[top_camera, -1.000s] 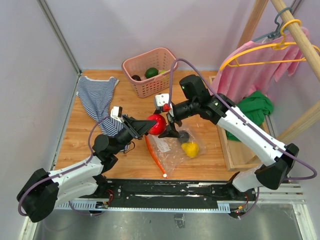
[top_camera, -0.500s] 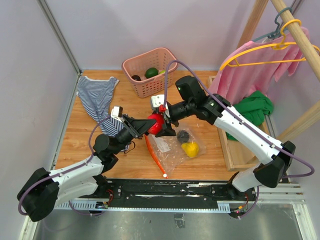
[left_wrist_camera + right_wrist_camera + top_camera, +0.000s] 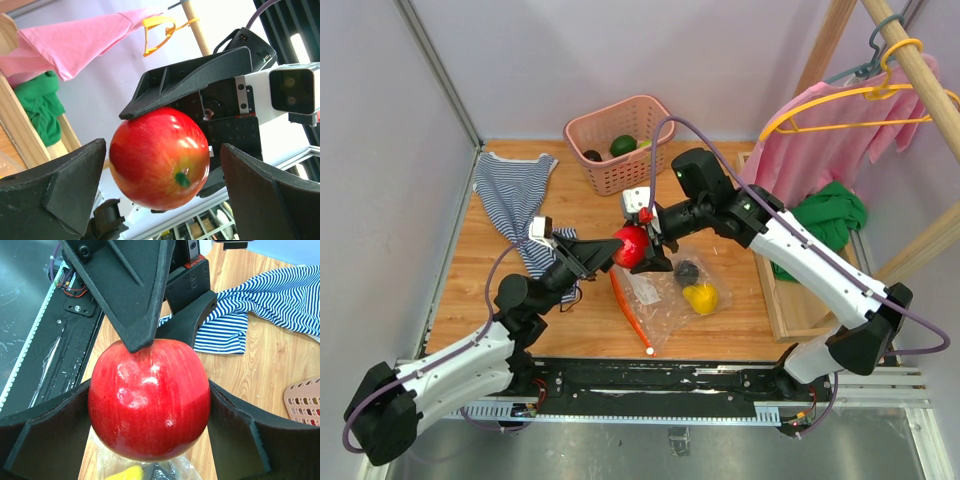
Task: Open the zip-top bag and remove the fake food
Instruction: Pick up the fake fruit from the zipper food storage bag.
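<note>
1. Zip-top bag (image 3: pixel 665 300) lies crumpled on the counter (image 3: pixel 480 300) near the middle of its near edge. Its red-orange zip strip (image 3: pixel 628 310) runs along the bag's left side toward that edge.
2. A yellow fruit (image 3: pixel 700 297) and, just behind it, a dark piece (image 3: pixel 686 270) show through the clear plastic.
3. Above the bag's far-left part, the red apple (image 3: pixel 631 246) is off the counter. The right end effector (image 3: pixel 642 250) has it pinched, one finger pressed against each side.
4. The left end effector (image 3: pixel 605 250) faces the apple from the left. Its fingers are spread wide, with a gap on either side of the fruit, and it grips nothing.
5. A striped cloth (image 3: pixel 515 195) lies toward the far-left corner.
6. A pink basket (image 3: pixel 625 172) stands at the middle of the far edge and holds a green fruit (image 3: pixel 623 145) and a dark fruit (image 3: pixel 592 155).
</note>
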